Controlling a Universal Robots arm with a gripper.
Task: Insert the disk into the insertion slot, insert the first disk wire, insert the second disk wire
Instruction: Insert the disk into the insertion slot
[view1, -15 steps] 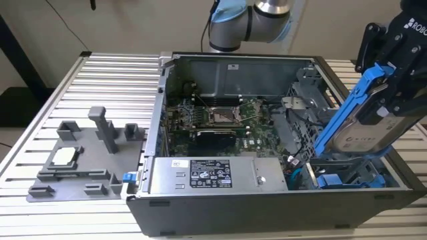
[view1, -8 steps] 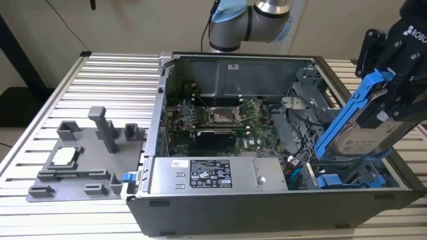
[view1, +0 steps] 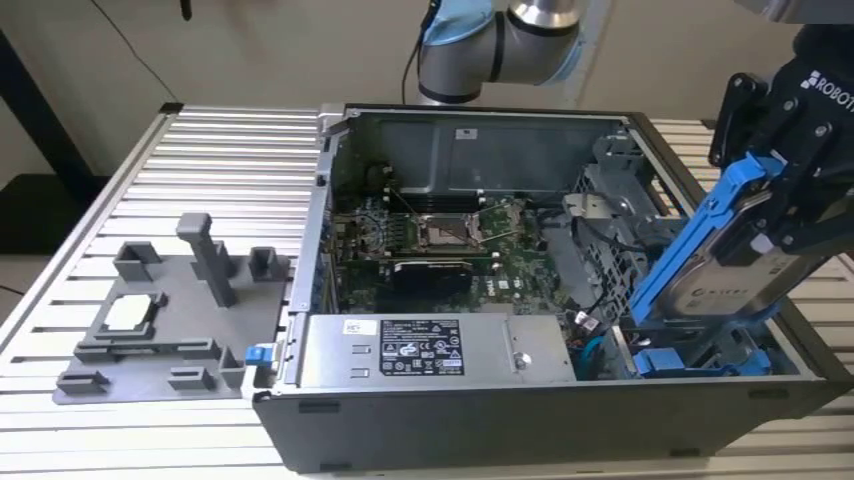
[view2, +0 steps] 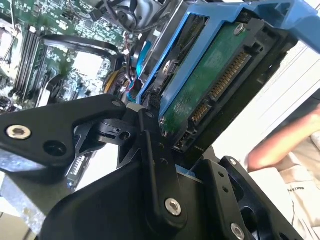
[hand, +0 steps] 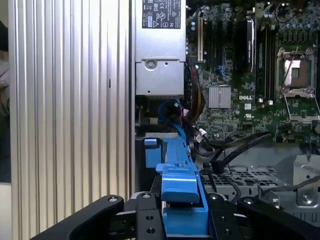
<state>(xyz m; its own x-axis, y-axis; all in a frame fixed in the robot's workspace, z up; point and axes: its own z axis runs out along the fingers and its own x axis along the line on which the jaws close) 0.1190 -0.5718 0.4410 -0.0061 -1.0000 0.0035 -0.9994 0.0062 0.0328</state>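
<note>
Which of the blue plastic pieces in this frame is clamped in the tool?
The bright blue plastic carrier framing the silver-grey disk, tilted steeply at the black computer case's edge, clamped by the tool. The other blue piece lies flat inside the case.

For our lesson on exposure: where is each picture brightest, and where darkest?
Exterior view: the ribbed table is bright, the computer case wall dark. Second wrist view: beyond the disk the background washes out white. First wrist view: even light, the motherboard dimmer.
</note>
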